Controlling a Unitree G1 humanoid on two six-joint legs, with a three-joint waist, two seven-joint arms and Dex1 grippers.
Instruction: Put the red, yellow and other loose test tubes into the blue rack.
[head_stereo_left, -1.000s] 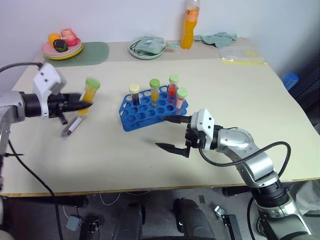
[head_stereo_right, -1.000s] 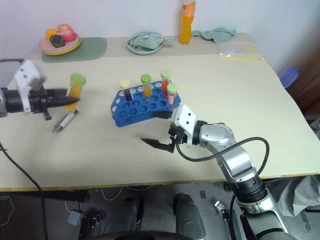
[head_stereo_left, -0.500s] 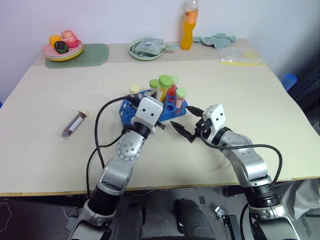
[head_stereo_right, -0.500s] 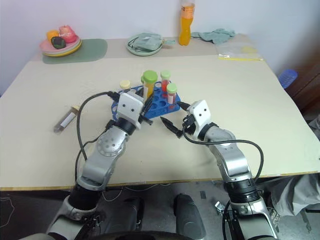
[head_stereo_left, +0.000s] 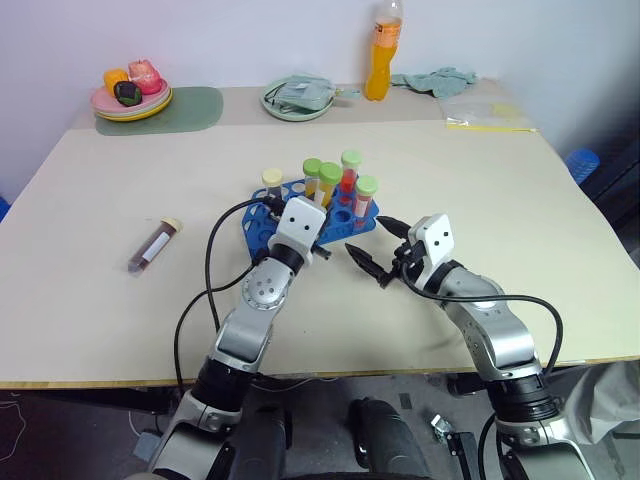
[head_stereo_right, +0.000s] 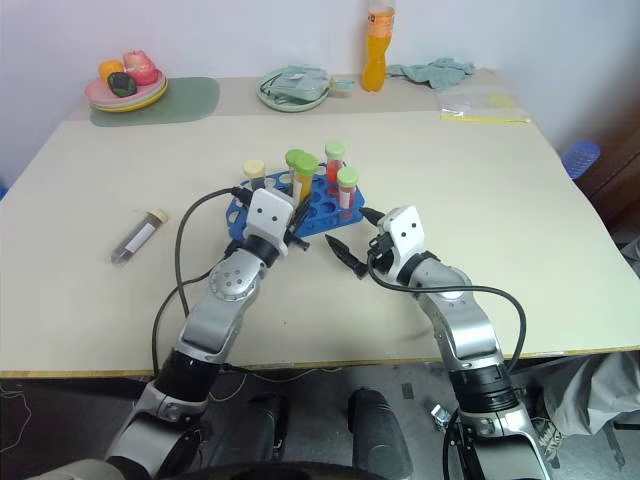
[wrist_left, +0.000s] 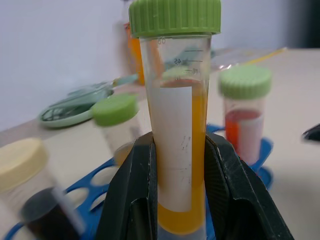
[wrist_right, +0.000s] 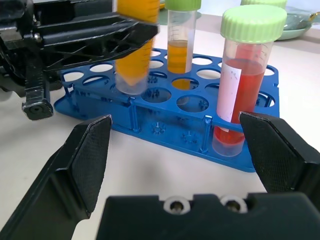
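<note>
left fingers (wrist_left: 175, 190) clamped on yellow tube (wrist_left: 176, 150) over blue rack (wrist_right: 165, 122), right fingers (head_stereo_left: 375, 248) spread beside it, maroon tube (head_stereo_left: 154, 243) loose on tabletop (head_stereo_left: 500, 200), orange bottle (head_stereo_left: 379, 50) behind

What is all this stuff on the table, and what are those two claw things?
Blue rack: one, mid-table.
Tubes standing in rack: four; cream cap, three green caps.
Yellow-orange tube: one, green cap, gripped over the rack.
Dark maroon tube: one, lying left.
Orange bottle: one, far edge.
Plate of fruit: one, far left, on green mat.
Green dish, cloth, clear bag: far side.
Left end effector: shut on tube.
Right end effector: open, beside rack.
</note>
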